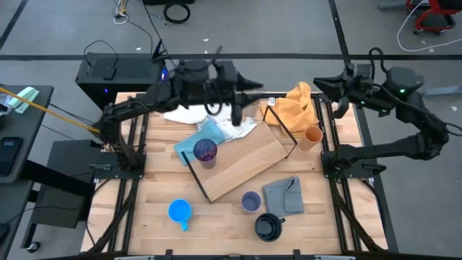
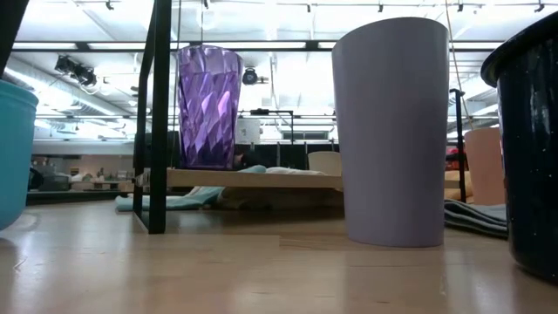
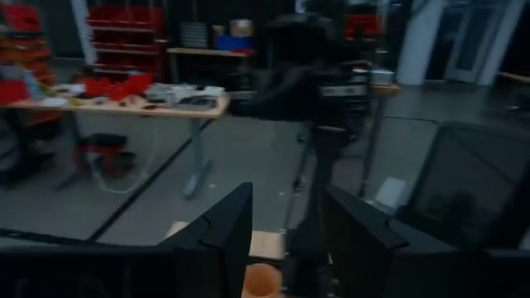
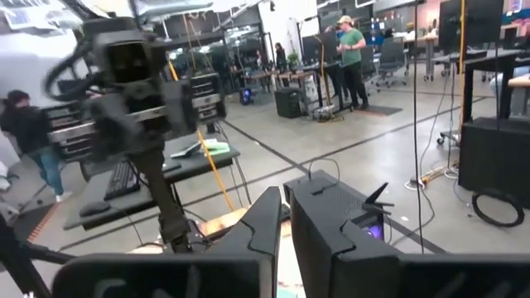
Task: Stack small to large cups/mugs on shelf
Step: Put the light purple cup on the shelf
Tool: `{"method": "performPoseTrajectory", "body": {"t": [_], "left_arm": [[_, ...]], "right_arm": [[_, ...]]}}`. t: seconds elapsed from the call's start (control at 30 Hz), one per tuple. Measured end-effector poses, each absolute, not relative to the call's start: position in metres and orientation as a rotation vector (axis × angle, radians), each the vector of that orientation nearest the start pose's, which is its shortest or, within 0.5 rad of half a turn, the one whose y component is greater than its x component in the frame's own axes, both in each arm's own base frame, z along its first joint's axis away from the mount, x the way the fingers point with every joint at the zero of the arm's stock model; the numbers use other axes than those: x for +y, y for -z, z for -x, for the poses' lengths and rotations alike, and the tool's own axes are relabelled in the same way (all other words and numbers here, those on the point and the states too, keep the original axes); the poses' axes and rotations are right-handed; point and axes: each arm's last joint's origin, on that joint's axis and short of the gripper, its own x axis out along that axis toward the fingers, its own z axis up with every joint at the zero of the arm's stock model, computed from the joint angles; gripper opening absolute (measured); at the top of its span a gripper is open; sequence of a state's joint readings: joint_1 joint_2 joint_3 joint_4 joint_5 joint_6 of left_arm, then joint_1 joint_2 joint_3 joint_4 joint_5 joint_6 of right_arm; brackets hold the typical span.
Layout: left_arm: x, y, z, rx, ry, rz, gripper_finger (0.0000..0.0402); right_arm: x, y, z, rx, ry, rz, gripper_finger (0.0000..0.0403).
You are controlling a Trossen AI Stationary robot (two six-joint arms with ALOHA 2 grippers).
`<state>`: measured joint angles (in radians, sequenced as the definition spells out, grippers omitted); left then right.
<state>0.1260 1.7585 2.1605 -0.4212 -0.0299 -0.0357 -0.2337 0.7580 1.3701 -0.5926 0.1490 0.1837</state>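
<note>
High view, landmark: we take the shelf point(image 1: 242, 160), a light-wood board with black rods lying askew mid-table, as our reference.
Left gripper: we see the left gripper point(image 1: 254, 86) raised beyond the shelf's far side, over the rear edge of the table; in its wrist view the two dark fingers point(image 3: 225, 228) stand apart with a gap between them and nothing held.
Bright blue mug: we find the bright blue mug point(image 1: 179, 211) well apart from the shelf, off its near-left corner, on the tabletop point(image 1: 216, 220).
Dark purple tumbler: we see the dark purple tumbler point(image 1: 206, 152) upright on the shelf's left end; the low view shows it point(image 2: 207, 106) standing on the board.
Lavender cup: the lavender cup point(image 1: 250, 201) stands just off the shelf's near edge.
Black mug: the black mug point(image 1: 268, 227) sits nearer the table front than the lavender cup, apart from the shelf.
Grey cloth square: the grey cloth square point(image 1: 284, 193) lies beside the shelf's near-right side.
Orange cup: the orange cup point(image 1: 312, 135) stands just past the shelf's right end, next to the orange cloth point(image 1: 297, 101).
Right gripper: we see the right gripper point(image 1: 320, 85) held high beyond the shelf's far-right corner; its fingers point(image 4: 263, 217) are nearly together and empty.
</note>
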Motion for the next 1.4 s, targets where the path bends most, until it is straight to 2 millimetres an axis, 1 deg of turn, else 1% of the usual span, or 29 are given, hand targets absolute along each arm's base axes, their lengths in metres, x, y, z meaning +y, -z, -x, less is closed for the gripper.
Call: {"method": "performPoseTrajectory", "body": {"t": [0.03,0.1,0.17,0.23,0.3,0.37,0.47,0.53,0.63,0.77,0.87,1.0,1.1,1.2,1.23,1.3,1.4], "left_arm": [[0.050,-0.515,-0.359,0.018,-0.167,0.034,0.0145],[0.055,-0.524,-0.351,-0.052,-0.178,0.034,0.0141],[0.058,-0.528,-0.353,-0.157,-0.157,0.034,0.0137],[0.062,-0.525,-0.360,-0.249,-0.114,0.040,0.0134],[0.067,-0.513,-0.371,-0.324,-0.102,0.055,0.0131],[0.076,-0.494,-0.379,-0.344,-0.111,0.080,0.0127],[0.095,-0.462,-0.385,-0.270,-0.157,0.129,0.0123],[0.107,-0.446,-0.385,-0.210,-0.184,0.140,0.0120],[0.120,-0.433,-0.379,-0.149,-0.197,0.169,0.0117],[0.128,-0.420,-0.375,-0.093,-0.174,0.187,0.0117],[0.127,-0.421,-0.369,-0.057,-0.186,0.161,0.0115],[0.124,-0.433,-0.353,-0.028,-0.243,0.125,0.0110],[0.121,-0.439,-0.335,0.040,-0.294,0.106,0.0110],[0.114,-0.451,-0.314,0.071,-0.338,0.100,0.0112],[0.113,-0.453,-0.309,0.073,-0.348,0.097,0.0111],[0.111,-0.456,-0.304,0.085,-0.350,0.084,0.0110],[0.109,-0.455,-0.304,0.099,-0.344,0.062,0.0108]], "right_arm": [[-0.025,-0.477,-0.085,-0.058,0.379,-0.180,0.0038],[-0.024,-0.477,-0.081,-0.066,0.379,-0.180,0.0038],[-0.023,-0.478,-0.079,-0.070,0.378,-0.178,0.0038],[-0.023,-0.478,-0.080,-0.069,0.378,-0.176,0.0038],[-0.023,-0.478,-0.080,-0.067,0.379,-0.171,0.0038],[-0.023,-0.478,-0.080,-0.067,0.379,-0.170,0.0038],[-0.023,-0.477,-0.080,-0.066,0.379,-0.169,0.0038],[-0.023,-0.477,-0.079,-0.062,0.379,-0.169,0.0038],[-0.023,-0.475,-0.078,-0.048,0.380,-0.175,0.0038],[-0.022,-0.473,-0.079,-0.018,0.360,-0.181,0.0038],[-0.022,-0.473,-0.079,-0.018,0.343,-0.190,0.0038],[-0.021,-0.472,-0.079,-0.012,0.311,-0.191,0.0038],[-0.020,-0.471,-0.079,0.006,0.287,-0.193,0.0038],[-0.020,-0.469,-0.079,0.024,0.280,-0.194,0.0038],[-0.020,-0.469,-0.079,0.024,0.280,-0.194,0.0038],[-0.020,-0.470,-0.080,0.020,0.280,-0.195,0.0038],[-0.021,-0.469,-0.083,0.025,0.281,-0.217,0.0038]]}}
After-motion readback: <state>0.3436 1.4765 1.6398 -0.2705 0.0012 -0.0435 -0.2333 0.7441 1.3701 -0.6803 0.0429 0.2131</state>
